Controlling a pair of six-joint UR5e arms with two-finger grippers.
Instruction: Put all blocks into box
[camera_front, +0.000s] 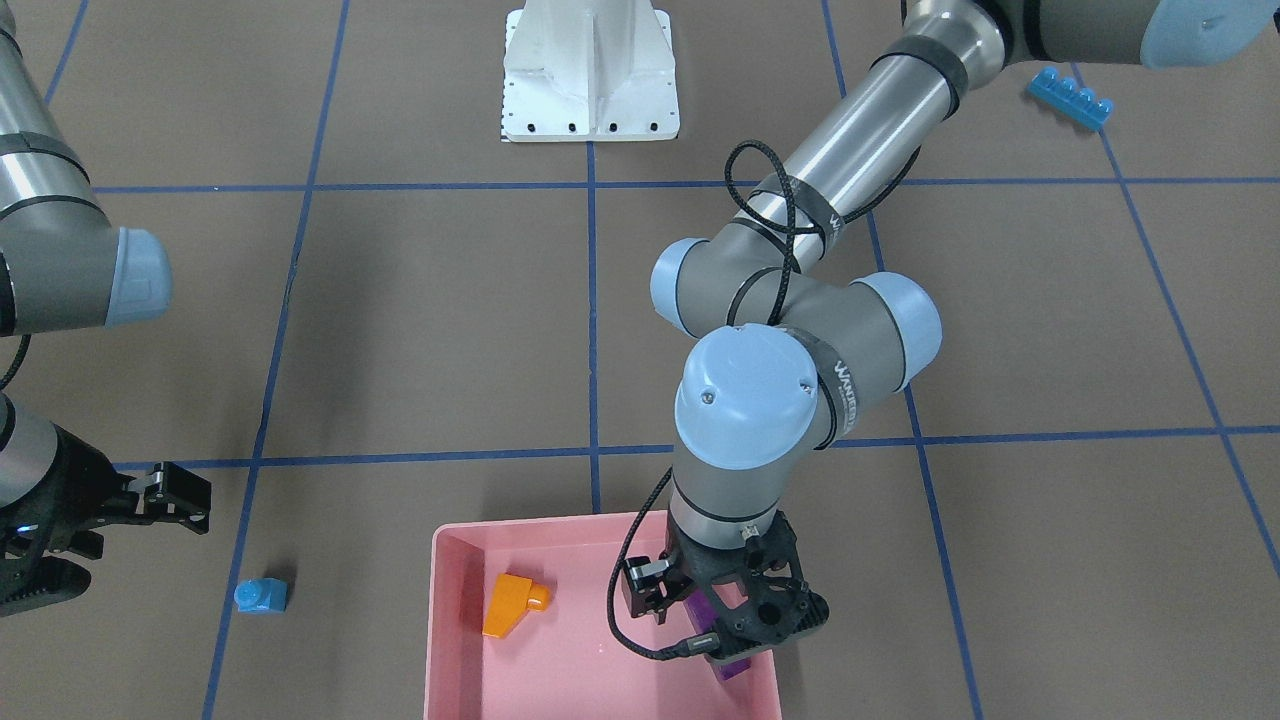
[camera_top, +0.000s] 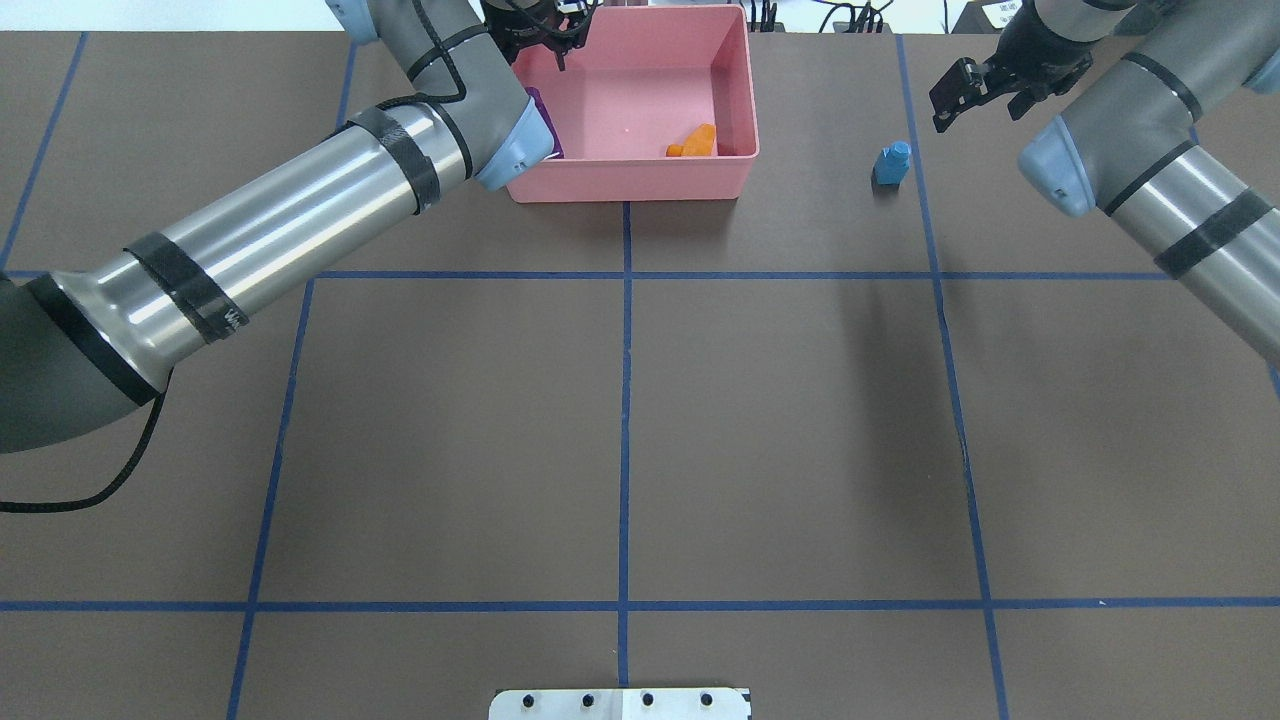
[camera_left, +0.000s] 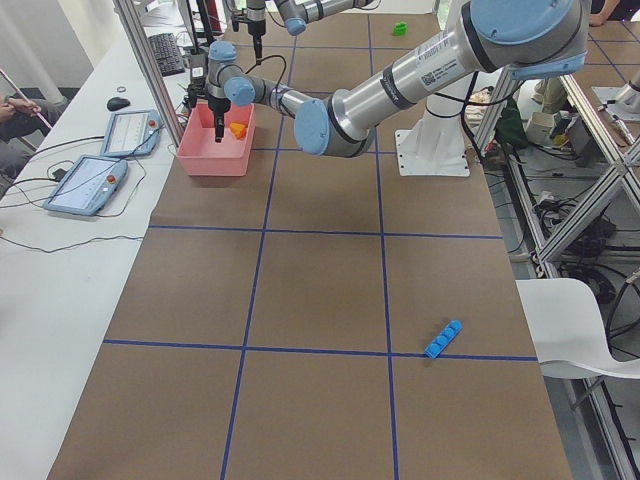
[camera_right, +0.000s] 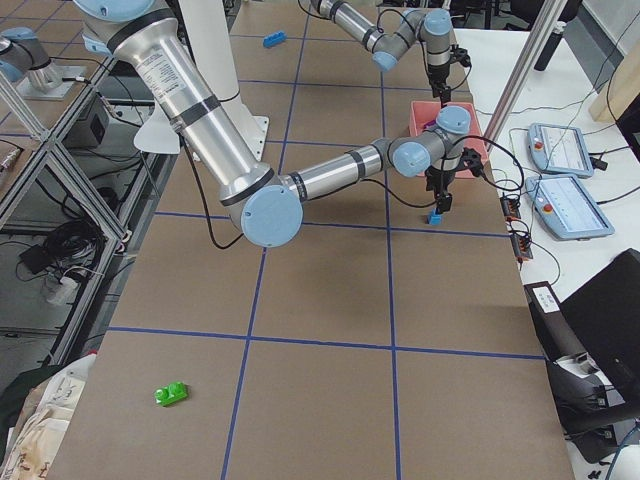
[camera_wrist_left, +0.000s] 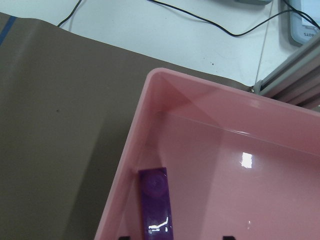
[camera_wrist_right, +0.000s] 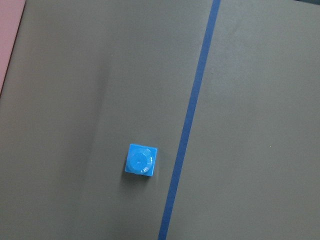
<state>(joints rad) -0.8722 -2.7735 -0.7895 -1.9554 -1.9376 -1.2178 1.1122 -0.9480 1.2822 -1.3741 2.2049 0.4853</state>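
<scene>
Left end effector (camera_front: 748, 615): spread wide, held over the purple block (camera_wrist_left: 156, 207) in the box (camera_top: 630, 178).
Orange block (camera_front: 512, 605): seen lying in the box.
Right end effector (camera_front: 195, 505): spread wide, held near the tiny blue block (camera_wrist_right: 141, 160) on the desk (camera_top: 800, 400).
Long blue block (camera_front: 1070, 97), green block (camera_right: 171, 394): seen on the desk, well apart from the box.

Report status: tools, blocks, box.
Left tool open over box, purple block lying inside beneath it. Right tool open above small blue block. Orange block inside; long blue block, green block far off. Nothing in the way.
</scene>
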